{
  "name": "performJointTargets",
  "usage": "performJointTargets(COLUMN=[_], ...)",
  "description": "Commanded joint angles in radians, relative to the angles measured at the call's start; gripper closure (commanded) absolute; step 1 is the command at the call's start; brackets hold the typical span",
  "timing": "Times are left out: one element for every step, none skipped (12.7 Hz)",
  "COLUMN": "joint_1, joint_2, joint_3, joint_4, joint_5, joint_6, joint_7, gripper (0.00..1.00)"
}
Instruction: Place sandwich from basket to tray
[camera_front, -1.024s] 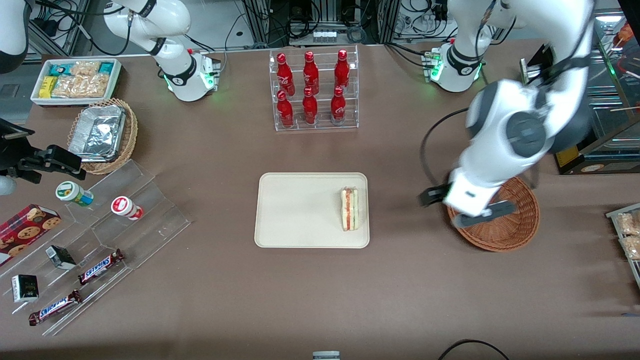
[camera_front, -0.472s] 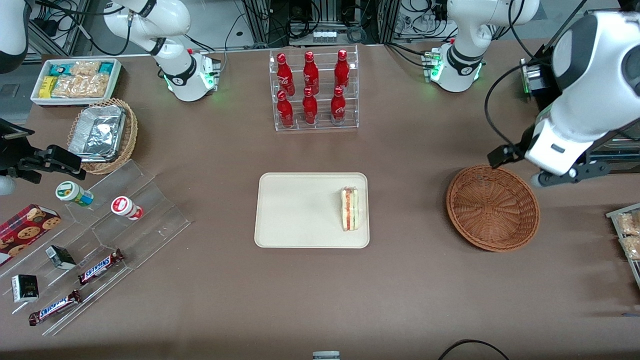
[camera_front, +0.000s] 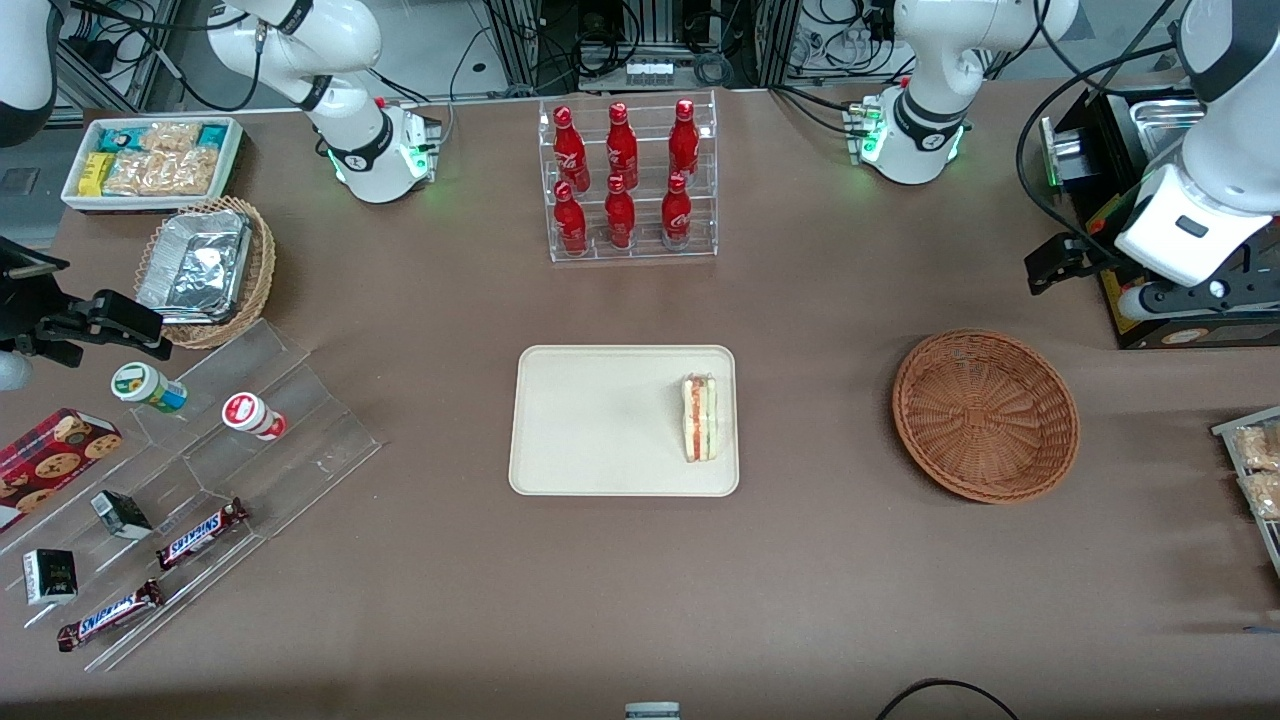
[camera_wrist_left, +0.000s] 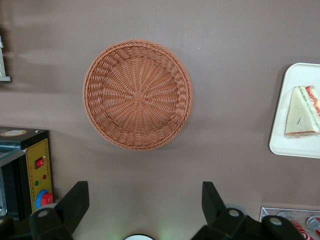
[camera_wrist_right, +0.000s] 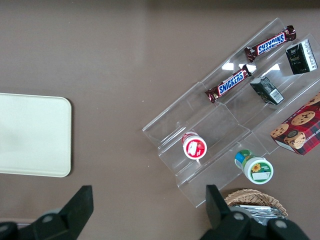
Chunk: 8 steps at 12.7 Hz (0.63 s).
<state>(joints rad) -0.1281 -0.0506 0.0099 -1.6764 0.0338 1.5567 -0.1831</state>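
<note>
The sandwich (camera_front: 700, 418) lies on the cream tray (camera_front: 600, 420), at the tray's end nearest the basket. It also shows in the left wrist view (camera_wrist_left: 302, 112) on the tray's corner (camera_wrist_left: 300, 145). The reddish-brown wicker basket (camera_front: 985, 415) is empty on the table and fills the middle of the left wrist view (camera_wrist_left: 137, 95). My left gripper (camera_front: 1125, 282) is open and empty, raised above the table, farther from the front camera than the basket and toward the working arm's end. Its two fingers stand wide apart in the left wrist view (camera_wrist_left: 144, 192).
A clear rack of red bottles (camera_front: 630, 180) stands farther from the front camera than the tray. A black box with a yellow panel (camera_front: 1190, 300) sits under the gripper. Packaged snacks (camera_front: 1255, 470) lie at the working arm's table edge. An acrylic stand with candy bars (camera_front: 200, 470) sits toward the parked arm's end.
My left gripper has left the spot over the basket, rising and moving away from the front camera toward the black box. The basket now shows fully. Sandwich and tray have not moved.
</note>
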Motion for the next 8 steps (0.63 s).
performJointTargets(joint_1=[0.010,0.010,0.010,0.010,0.011,0.010,0.007,0.004], joint_2=[0.000,0.001,0.005,0.006,0.008,0.009,0.011,0.011], joint_3=[-0.016,-0.016,-0.016,-0.015,-0.015,-0.015,-0.015,-0.015], joint_4=[0.029,0.030,0.032,0.032,0.029,0.027,0.027,0.029], joint_5=[-0.002,-0.006,-0.038,-0.052,-0.049,-0.045,-0.041,-0.041], joint_6=[-0.018,-0.014,-0.011,-0.010,-0.015,-0.015,-0.017,-0.017], joint_7=[0.016,0.013,0.007,0.007,0.019,0.022,0.022,0.022], gripper=[0.00,0.00,0.00,0.00,0.00,0.00,0.00,0.00])
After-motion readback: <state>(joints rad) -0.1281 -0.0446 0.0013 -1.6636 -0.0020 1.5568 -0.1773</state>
